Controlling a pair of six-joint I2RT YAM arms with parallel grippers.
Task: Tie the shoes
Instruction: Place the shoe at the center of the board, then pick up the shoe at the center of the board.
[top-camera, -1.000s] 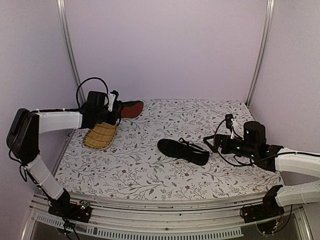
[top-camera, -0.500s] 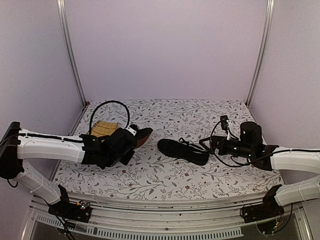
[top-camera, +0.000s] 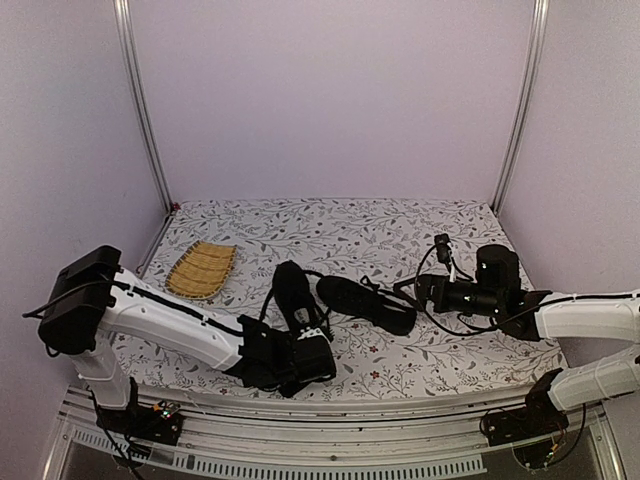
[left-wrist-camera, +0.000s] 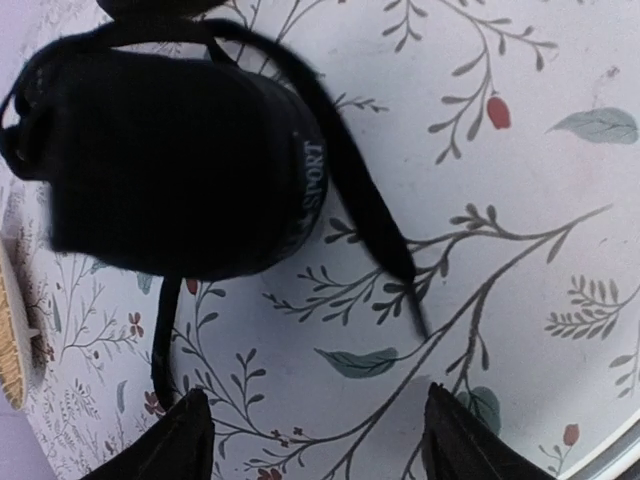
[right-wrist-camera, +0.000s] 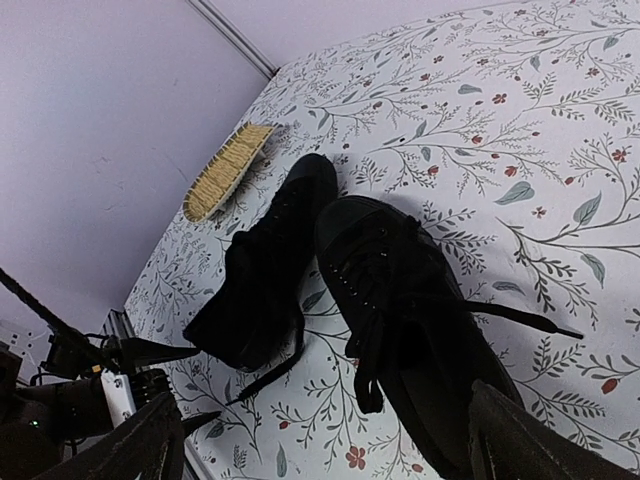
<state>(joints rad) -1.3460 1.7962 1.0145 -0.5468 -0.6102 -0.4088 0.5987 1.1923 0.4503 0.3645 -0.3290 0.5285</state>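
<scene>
Black left gripper (left-wrist-camera: 320, 455), fingers spread with nothing between them, sits just behind the heel of one black canvas shoe (left-wrist-camera: 170, 160), its band lettered SPORT and a thin flat lace trailing loose. Right gripper (right-wrist-camera: 330, 450), likewise parted and empty, faces the near end of the second shoe (right-wrist-camera: 410, 300), laces untied; both shoes lie close together mid-table. Surface: white cloth (top-camera: 450, 230) printed with grey sprigs and small red flowers; yellow woven slatted mat (top-camera: 201, 268) far left; pale lilac walls (top-camera: 330, 100), aluminium corner posts (top-camera: 135, 100).
</scene>
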